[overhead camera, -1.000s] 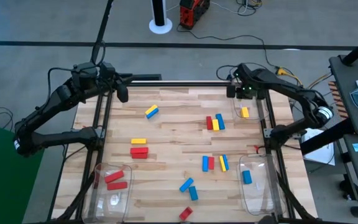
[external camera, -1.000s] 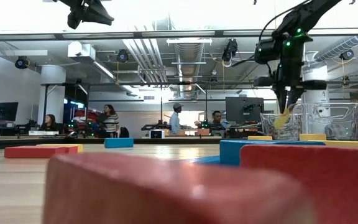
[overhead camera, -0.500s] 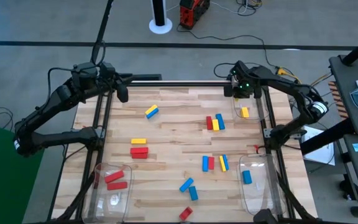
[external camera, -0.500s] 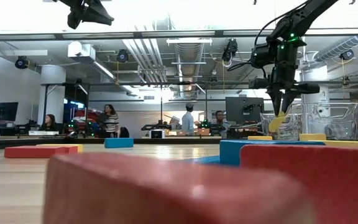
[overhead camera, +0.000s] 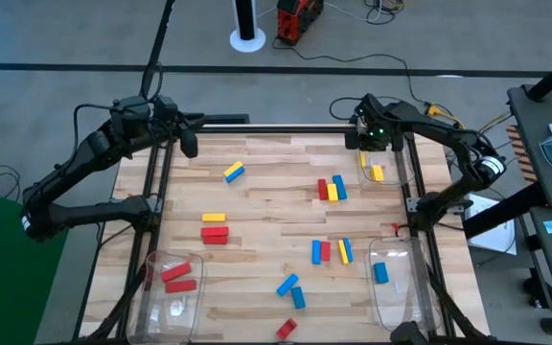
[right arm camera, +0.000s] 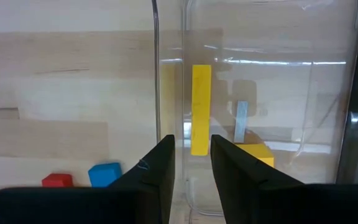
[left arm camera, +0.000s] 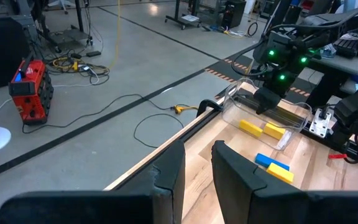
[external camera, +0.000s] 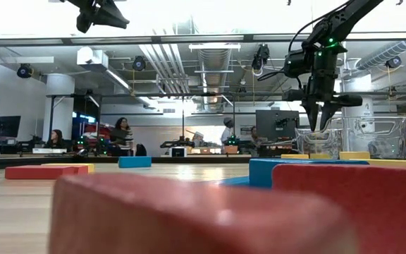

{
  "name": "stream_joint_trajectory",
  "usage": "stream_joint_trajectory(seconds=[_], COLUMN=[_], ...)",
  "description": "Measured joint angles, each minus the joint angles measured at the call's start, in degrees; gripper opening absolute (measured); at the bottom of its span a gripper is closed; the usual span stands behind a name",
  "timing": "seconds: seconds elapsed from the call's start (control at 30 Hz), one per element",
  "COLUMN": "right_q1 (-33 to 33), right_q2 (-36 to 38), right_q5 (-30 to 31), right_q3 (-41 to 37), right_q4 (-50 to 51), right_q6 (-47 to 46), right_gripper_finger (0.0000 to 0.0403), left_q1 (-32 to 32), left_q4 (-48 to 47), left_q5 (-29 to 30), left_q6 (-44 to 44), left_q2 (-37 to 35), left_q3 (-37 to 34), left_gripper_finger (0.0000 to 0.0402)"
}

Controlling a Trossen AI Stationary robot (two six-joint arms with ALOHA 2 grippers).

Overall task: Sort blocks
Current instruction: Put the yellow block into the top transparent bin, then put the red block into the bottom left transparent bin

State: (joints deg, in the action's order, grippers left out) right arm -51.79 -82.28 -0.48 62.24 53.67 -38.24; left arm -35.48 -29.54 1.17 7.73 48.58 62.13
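Fingers of the right gripper (right arm camera: 188,163) stand parted with nothing between them, poised above the clear bin (overhead camera: 383,158) at the far right corner of the table (overhead camera: 266,206). Directly under them, inside that bin, lies a long yellow block (right arm camera: 200,108), with a second yellow block (right arm camera: 253,153) just beside it on the bin floor. The left gripper (left arm camera: 196,171) waits over the far left corner of the table, away from the bin, its fingers also apart and empty. Toward the table's middle from the bin stands a close red, yellow and blue trio (overhead camera: 331,189); a yellow-and-blue pair (overhead camera: 234,172) lies farther left. Nearer the front are a yellow block (overhead camera: 214,218) above two red blocks (overhead camera: 215,235), a blue-red-yellow-blue row (overhead camera: 332,251), two blue blocks (overhead camera: 292,289) and one red block (overhead camera: 286,329) at the front edge. A front right bin (overhead camera: 399,287) holds a blue block (overhead camera: 380,272); a front left bin (overhead camera: 159,292) holds two red blocks (overhead camera: 177,278).
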Motion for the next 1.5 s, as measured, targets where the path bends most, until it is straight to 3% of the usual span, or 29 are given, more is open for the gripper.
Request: stream_joint_trajectory(seconds=[0.37, 0.7, 0.93, 1.17, 1.5], right_q1=[2.2, 14.5, 26.04, 32.61, 41.61], right_q2=[4.22, 13.67, 19.01, 23.04, 25.97], right_q5=[0.61, 1.94, 1.98, 2.07, 2.51], right_q3=[4.08, 5.9, 5.9, 5.9, 7.0], right_q4=[0.58, 0.07, -0.46, -0.44, -0.45], right_q6=[1.84, 5.46, 5.93, 4.78, 3.25], right_gripper_finger=[0.0078, 0.0053, 0.0053, 0.0054, 0.0054], left_q1=[0.02, 2.34, 12.79, 24.59, 43.47], left_q4=[-0.08, -0.04, 0.81, 0.85, -2.97], left_q5=[-0.05, -0.17, -0.37, -0.31, -0.37], left_q6=[2.5, 10.93, 15.75, 21.03, 47.04], left_q2=[0.0, 0.7, 3.19, 5.43, 10.33], left_q3=[0.0, 0.0, 0.0, 0.0, 0.0], left_gripper_finger=[0.0059, 0.0059, 0.0059, 0.0059, 0.0059])
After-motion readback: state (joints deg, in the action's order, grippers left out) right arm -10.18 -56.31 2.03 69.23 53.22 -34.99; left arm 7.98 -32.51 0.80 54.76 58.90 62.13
